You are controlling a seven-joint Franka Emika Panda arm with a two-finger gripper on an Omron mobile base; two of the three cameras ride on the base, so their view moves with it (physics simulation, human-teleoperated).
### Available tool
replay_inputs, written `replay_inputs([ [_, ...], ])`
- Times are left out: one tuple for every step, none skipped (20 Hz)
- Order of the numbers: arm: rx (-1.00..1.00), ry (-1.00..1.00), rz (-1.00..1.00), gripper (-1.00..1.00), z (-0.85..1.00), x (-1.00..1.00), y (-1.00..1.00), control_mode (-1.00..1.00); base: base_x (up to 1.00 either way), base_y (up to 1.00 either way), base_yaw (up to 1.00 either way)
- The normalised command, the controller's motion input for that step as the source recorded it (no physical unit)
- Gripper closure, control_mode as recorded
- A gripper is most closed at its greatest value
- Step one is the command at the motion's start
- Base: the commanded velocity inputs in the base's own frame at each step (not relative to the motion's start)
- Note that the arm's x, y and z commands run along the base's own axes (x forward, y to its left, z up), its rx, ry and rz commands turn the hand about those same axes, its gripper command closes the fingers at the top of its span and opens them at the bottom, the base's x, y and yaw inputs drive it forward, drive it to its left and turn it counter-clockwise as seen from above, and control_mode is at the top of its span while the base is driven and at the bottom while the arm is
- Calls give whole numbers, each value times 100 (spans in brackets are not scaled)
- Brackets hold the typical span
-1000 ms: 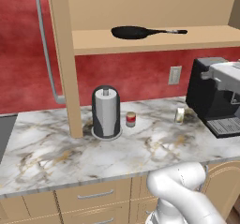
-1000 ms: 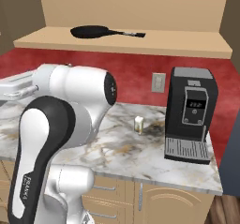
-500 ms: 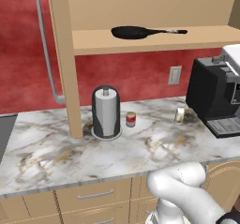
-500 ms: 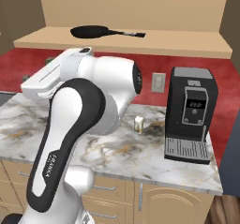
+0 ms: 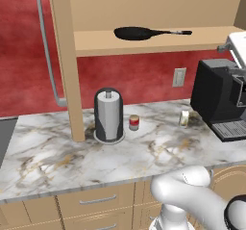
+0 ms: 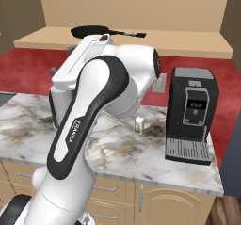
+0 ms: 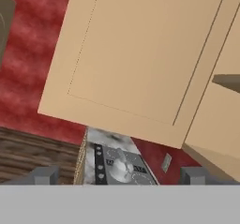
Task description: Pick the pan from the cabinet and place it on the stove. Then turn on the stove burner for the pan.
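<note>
The round black pan (image 5: 139, 32) lies on the open cabinet's shelf (image 5: 158, 44), its thin handle with a silver tip pointing right. From the other side the pan (image 6: 91, 30) shows above my raised arm. The cabinet's tan door (image 5: 62, 60) stands swung open at the left. My gripper (image 7: 119, 176) is open with nothing between its dark fingertips (image 7: 44, 175), and it faces a tan recessed-panel cabinet door (image 7: 136, 54). A white part of my hand (image 5: 238, 44) reaches in right of the shelf, level with it. A grey corner (image 5: 5, 133) at the counter's left end looks like the stove's edge; the stove's burners show in the hand view.
On the marble counter (image 5: 57, 152) stand a paper towel roll (image 5: 108, 114), a small red can (image 5: 134, 122), a pale shaker (image 5: 184, 118) and a black coffee machine (image 5: 218, 101). A wall outlet (image 5: 178, 76) is on the red wall. My arm's elbow (image 6: 108, 83) hides much of the right base view.
My arm has swung upward and the white hand has risen in the left base view beside the shelf's right end. The pan has not moved and the gripper stays open.
</note>
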Motion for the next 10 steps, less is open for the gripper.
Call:
replay_inputs([
  [-5, -10, 0, -100, 2, 50, -22, -100, 0, 0, 0],
  [-4, -9, 0, -100, 1, 53, -22, -100, 0, 0, 0],
  [-4, -8, 0, -100, 1, 56, -15, -100, 0, 0, 0],
  [-4, -8, 0, -100, 3, 57, -14, -100, 0, 0, 0],
  [-4, -7, 0, -100, 4, 59, -14, -100, 0, 0, 0],
  [-4, -7, 0, -100, 6, 59, -17, -100, 0, 0, 0],
  [-3, -7, 0, -100, 9, 57, -21, -100, 0, 0, 0],
  [-3, -4, 0, -100, 7, 61, -20, -100, 0, 0, 0],
  [-4, -1, -2, -100, 8, 57, -16, -100, 0, 0, 0],
  [-4, 0, -3, -100, 5, 58, -14, -100, 0, 0, 0],
])
